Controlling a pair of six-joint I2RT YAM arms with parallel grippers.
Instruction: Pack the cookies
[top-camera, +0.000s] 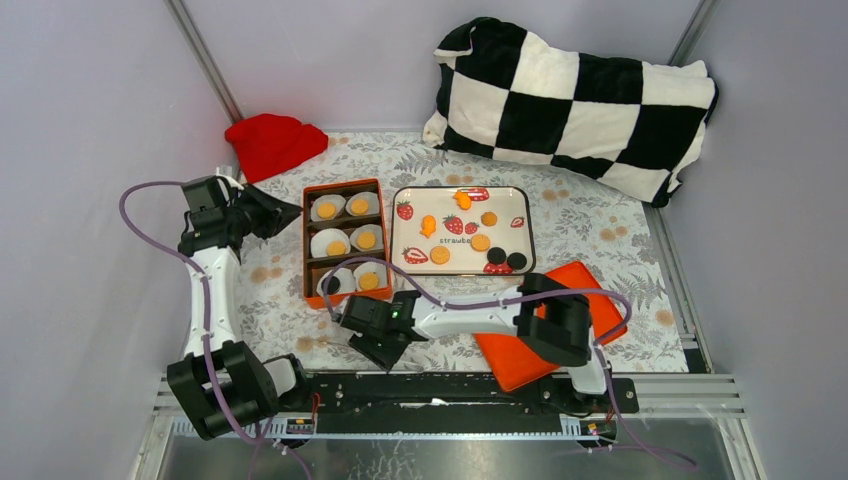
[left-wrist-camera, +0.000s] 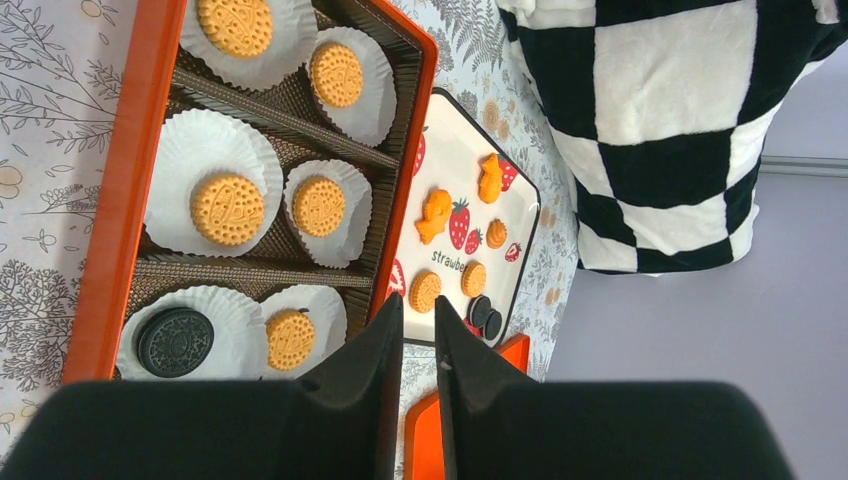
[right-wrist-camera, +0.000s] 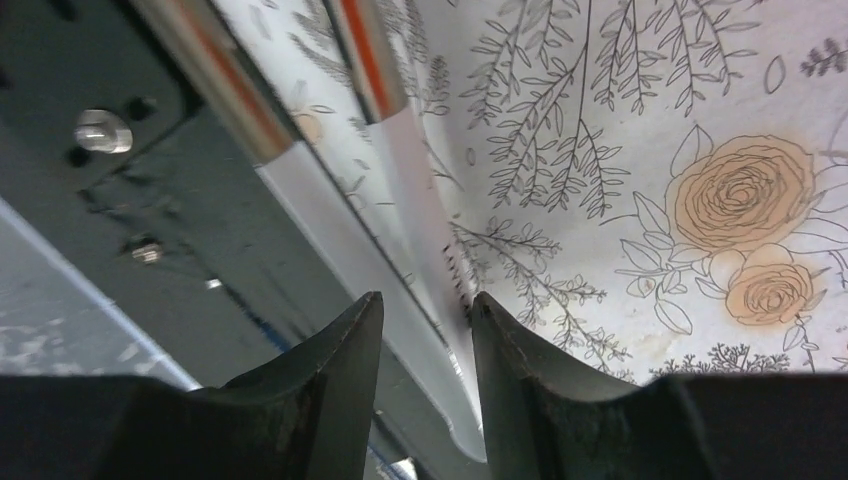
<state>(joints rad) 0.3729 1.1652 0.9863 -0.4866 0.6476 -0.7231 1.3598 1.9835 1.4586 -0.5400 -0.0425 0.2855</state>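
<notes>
An orange box lies on the floral worktop, left of centre. It holds six white paper liners set in three rows of two. Five of them carry orange-yellow cookies, one in each. The sixth, in the near-left corner, carries a black cookie.

Just right of the box and close beside it lies a white strawberry tray. On it are three round orange cookies, two black cookies side by side at its near-right corner, and two shaped orange cookies farther back. I cannot tell whether box and tray touch.

The left tool hangs off the box's far-left corner and points toward it. In the left wrist view its fingers are nearly clenched, with only a slim slit between them and nothing in it.

The right tool is low near the front edge of the worktop, in front of the box. In its wrist view the fingers stand a little apart and grasp nothing. They point at the cloth's edge and the metal rail beside it.

An orange lid lies flat on the near right, partly under the right arm. At the back of the worktop are a red hat on the left and a black-and-white checked cushion on the right, both well apart from the cookies.
</notes>
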